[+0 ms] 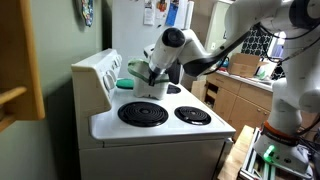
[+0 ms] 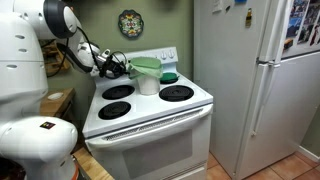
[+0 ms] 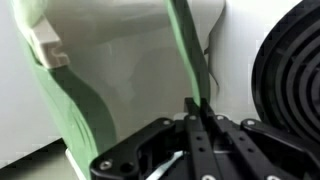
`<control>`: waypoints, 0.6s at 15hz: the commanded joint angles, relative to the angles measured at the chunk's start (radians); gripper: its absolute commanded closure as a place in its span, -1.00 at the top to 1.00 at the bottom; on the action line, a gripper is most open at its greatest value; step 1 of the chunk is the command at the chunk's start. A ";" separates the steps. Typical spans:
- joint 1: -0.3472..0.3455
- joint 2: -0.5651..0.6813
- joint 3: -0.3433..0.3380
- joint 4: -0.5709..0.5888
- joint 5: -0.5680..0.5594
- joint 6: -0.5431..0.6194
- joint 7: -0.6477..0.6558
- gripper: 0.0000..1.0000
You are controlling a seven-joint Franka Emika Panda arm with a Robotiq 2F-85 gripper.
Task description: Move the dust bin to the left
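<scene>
Tightly, hand (image 3: 196, 108) grips dust bin (image 3: 130, 70) green rim, on stove (image 2: 150, 104).

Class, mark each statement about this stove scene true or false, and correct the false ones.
1. The dust bin stands upright on the stove top. True.
2. The hand is open and clear of the dust bin. False: it is shut on the dust bin's green rim.
3. A teal dish lies on the stove beside the dust bin. True.
4. The oven door hangs open. False: it is closed.
</scene>
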 commanded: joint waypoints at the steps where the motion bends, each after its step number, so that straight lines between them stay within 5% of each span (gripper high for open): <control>1: -0.035 -0.050 -0.007 0.033 0.171 0.105 -0.059 -0.94; 9: -0.093 -0.100 -0.062 0.127 0.731 0.224 -0.291 -0.94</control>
